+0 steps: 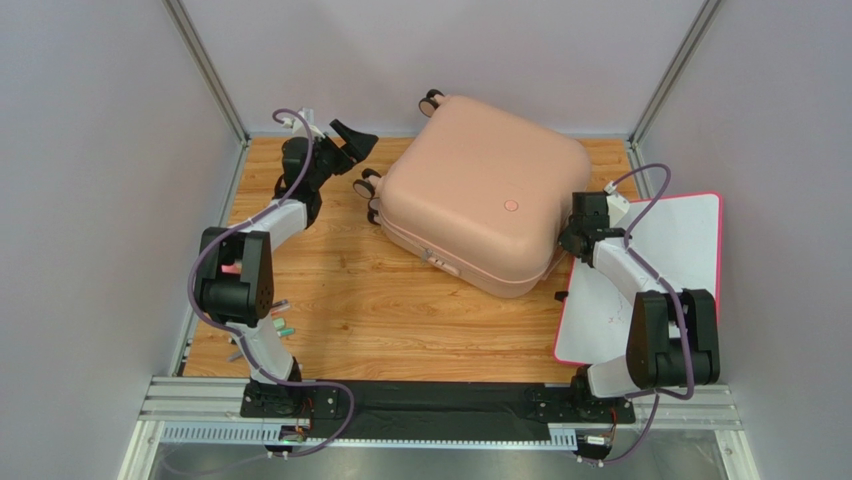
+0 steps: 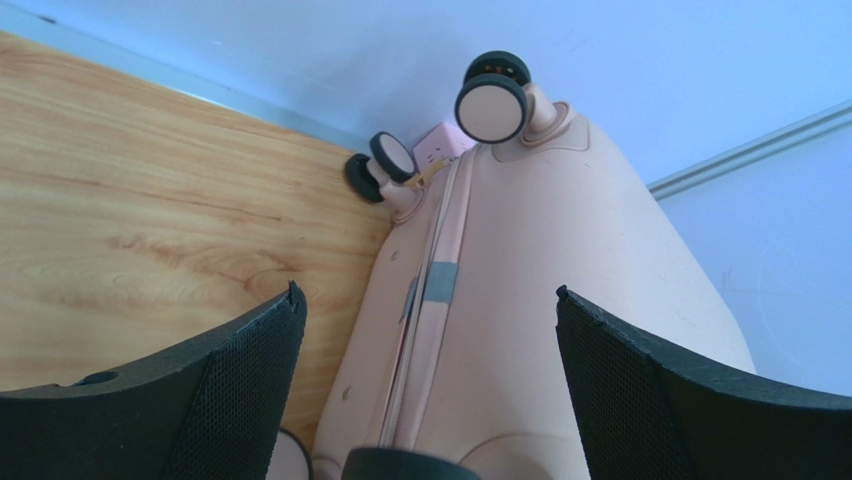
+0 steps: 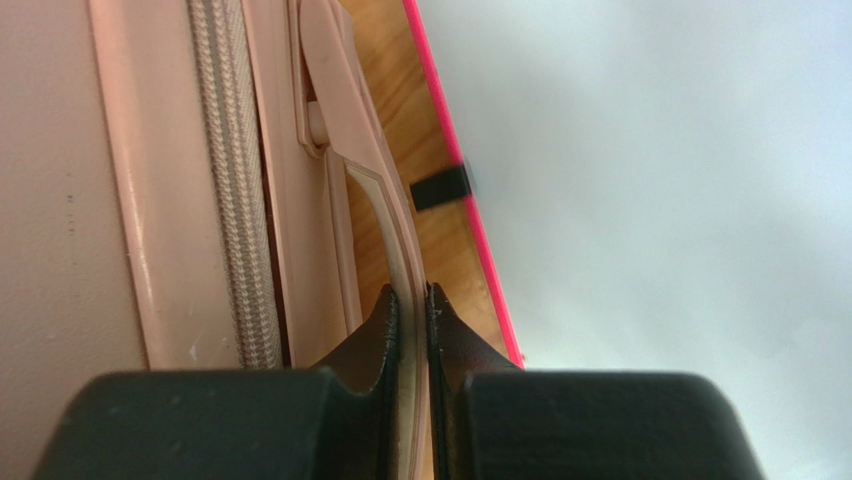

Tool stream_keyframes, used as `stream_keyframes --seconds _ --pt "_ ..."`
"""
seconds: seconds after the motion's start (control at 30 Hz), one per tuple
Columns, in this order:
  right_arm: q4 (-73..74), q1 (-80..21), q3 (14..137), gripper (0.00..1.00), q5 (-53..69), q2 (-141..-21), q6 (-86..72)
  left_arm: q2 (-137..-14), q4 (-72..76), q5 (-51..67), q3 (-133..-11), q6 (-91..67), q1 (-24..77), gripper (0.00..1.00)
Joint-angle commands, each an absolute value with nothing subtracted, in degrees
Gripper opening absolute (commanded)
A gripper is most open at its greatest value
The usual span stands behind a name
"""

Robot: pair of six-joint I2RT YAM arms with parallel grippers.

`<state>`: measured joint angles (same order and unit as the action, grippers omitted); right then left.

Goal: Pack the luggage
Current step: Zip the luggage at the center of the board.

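Luggage (image 1: 480, 195) closed; white board (image 1: 600, 325) alongside; right pincer (image 3: 410, 300) pinching handle (image 3: 375, 220).

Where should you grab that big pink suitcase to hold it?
The thin handle on the right edge of the suitcase, from the right. It bows outward, leaving a gap behind it; everywhere else is too wide and smooth. The right end effector pinches it.

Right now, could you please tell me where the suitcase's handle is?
In the right wrist view, the handle is pinched in the right hand, on the side of the luggage that faces the pink-rimmed white board.
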<state>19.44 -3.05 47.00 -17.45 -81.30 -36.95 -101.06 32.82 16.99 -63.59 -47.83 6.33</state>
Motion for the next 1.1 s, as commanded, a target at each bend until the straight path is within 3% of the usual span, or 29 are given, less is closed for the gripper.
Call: stream_keyframes --seconds 0.0,0.27,0.6,1.07 --pt "23.2 -1.3 47.5 0.0 -18.5 -86.9 -35.4 -103.4 33.3 22.0 -68.5 -47.6 6.1 1.0" --pt "22.7 -1.3 46.2 0.0 -16.6 -85.7 -35.9 -105.6 26.8 25.0 -67.1 -49.9 6.5 1.0" --pt "22.4 -1.3 46.6 0.0 -14.6 -87.6 -35.1 -102.1 48.4 30.1 -51.4 -61.9 8.5 1.0" --pt "21.8 -1.2 46.2 0.0 -13.4 -88.9 -34.4 -95.5 64.6 29.7 -47.8 -68.5 10.2 1.0"
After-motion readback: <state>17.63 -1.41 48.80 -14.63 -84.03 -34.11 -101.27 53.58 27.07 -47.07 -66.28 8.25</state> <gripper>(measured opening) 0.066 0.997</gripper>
